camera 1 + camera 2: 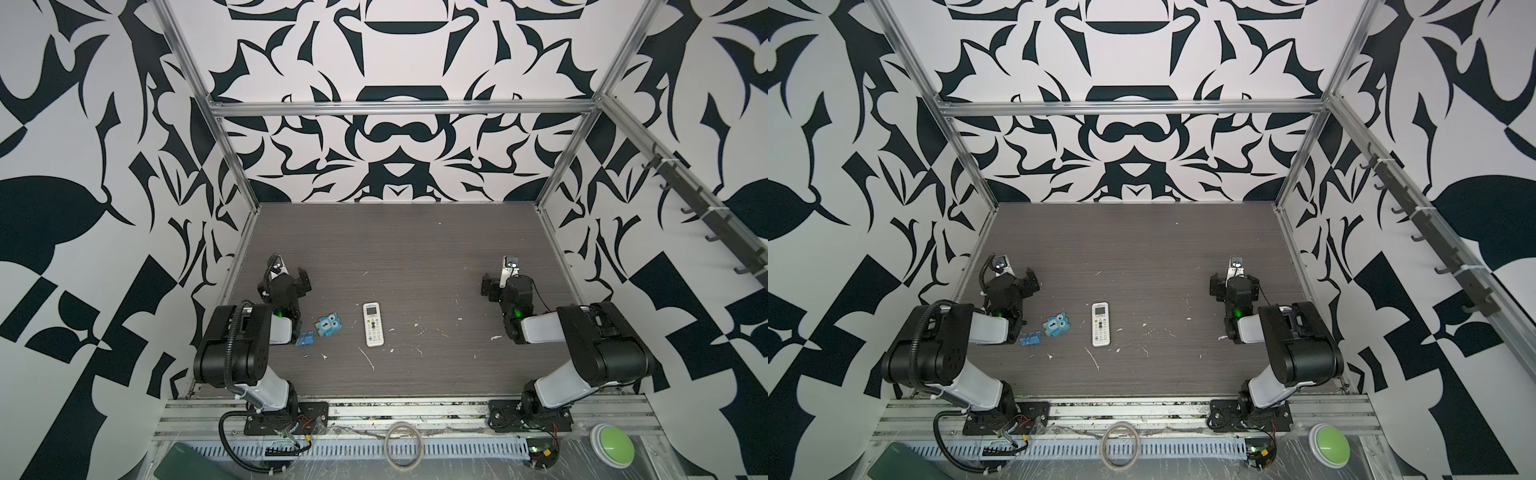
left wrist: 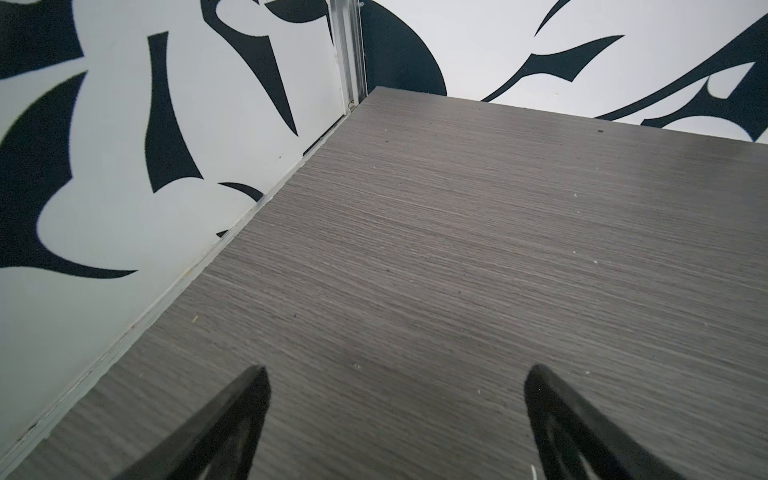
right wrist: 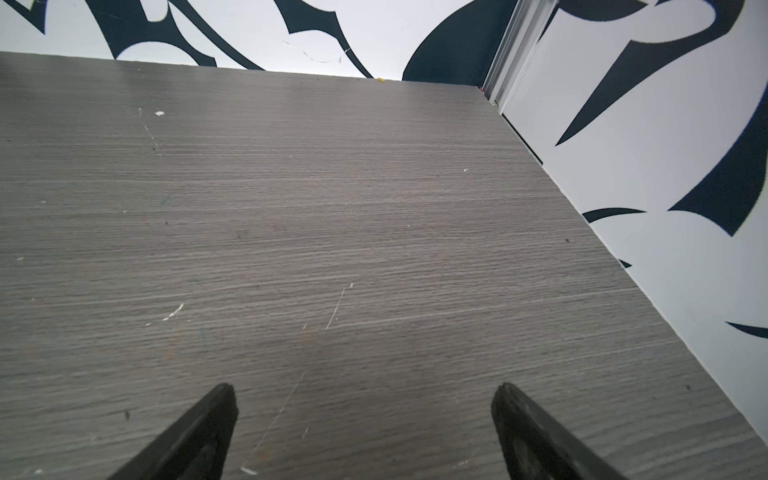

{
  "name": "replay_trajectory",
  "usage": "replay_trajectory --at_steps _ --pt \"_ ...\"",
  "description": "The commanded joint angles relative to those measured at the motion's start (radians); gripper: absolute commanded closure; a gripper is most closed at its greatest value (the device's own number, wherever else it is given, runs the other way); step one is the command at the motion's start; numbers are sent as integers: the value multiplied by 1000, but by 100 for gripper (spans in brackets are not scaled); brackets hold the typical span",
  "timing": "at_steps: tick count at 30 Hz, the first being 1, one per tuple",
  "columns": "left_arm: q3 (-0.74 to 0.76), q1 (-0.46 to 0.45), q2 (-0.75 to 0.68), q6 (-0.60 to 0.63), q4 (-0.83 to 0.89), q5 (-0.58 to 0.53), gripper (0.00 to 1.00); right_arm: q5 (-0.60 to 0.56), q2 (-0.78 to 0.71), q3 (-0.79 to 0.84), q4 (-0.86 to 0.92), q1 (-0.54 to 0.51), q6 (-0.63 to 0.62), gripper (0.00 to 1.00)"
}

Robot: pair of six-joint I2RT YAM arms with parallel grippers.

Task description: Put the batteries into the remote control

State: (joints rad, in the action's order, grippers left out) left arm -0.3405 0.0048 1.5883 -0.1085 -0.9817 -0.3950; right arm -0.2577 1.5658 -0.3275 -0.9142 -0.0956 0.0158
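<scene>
Barely legible buttons (image 1: 373, 330) on the remote control (image 1: 373, 324)

Bare tabletop (image 2: 457, 249) is left ahead of the left gripper (image 2: 397, 374) and the right gripper (image 3: 365, 390), up to the back wall (image 2: 498, 41). Each claw's outer side is closed off by a patterned side wall (image 2: 124, 208). Behind and inward of the left claw, a blue googly-eyed toy (image 1: 330, 325) and a blue binder clip (image 1: 305, 338) are found in the way.
</scene>
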Motion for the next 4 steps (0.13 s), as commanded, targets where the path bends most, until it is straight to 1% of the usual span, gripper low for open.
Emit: replay_trajectory --at_steps 1,4 --pt "-11 2 -18 -10 -8 11 1 2 -15 -19 -11 2 3 0" --pt "-18 2 -15 -14 3 12 1 2 -15 -18 -11 1 4 0"
